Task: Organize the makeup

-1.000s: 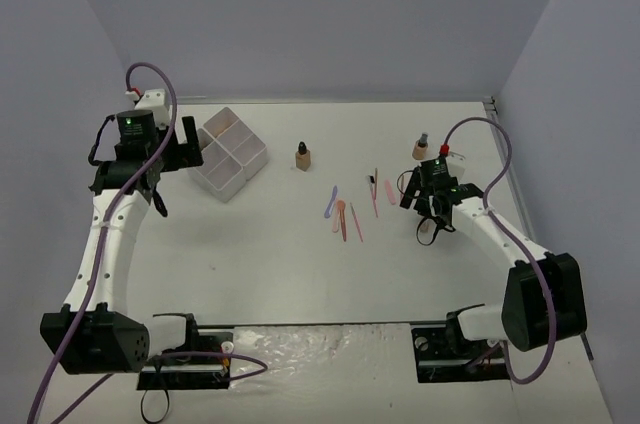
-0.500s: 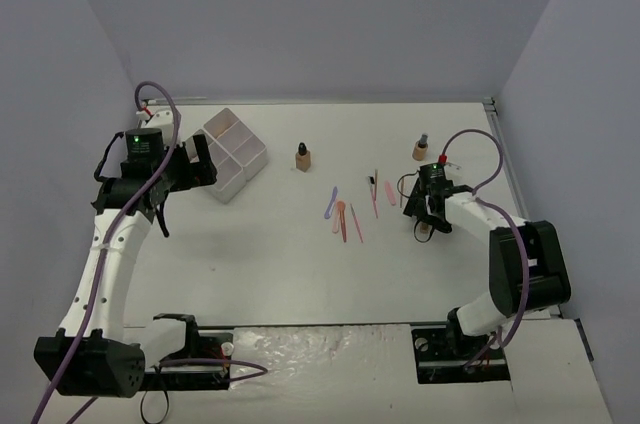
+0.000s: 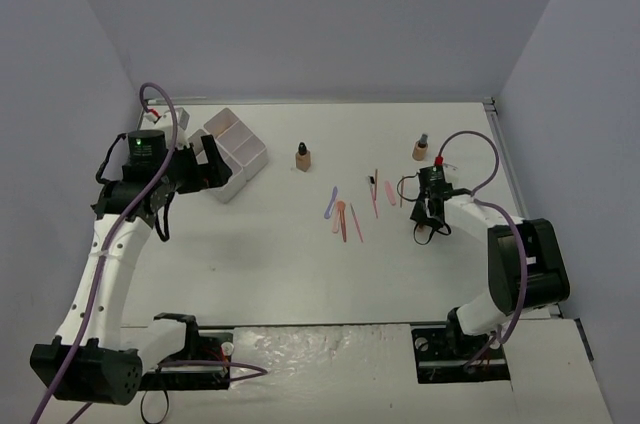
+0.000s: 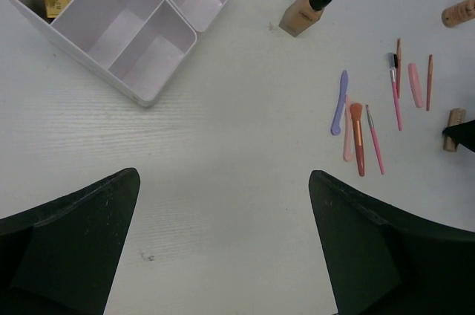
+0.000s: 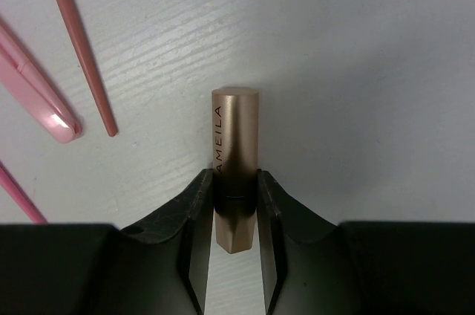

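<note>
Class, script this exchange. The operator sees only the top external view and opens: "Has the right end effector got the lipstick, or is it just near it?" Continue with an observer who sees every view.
Observer: It has it. In the right wrist view, the right end effector has a finger pressed against each side of the lipstick.
Operator: Is anything in the box? I can't see into it from up here.
Observer: Yes. The left wrist view shows two gold tubes in one compartment of the box, at that view's top left edge.
</note>
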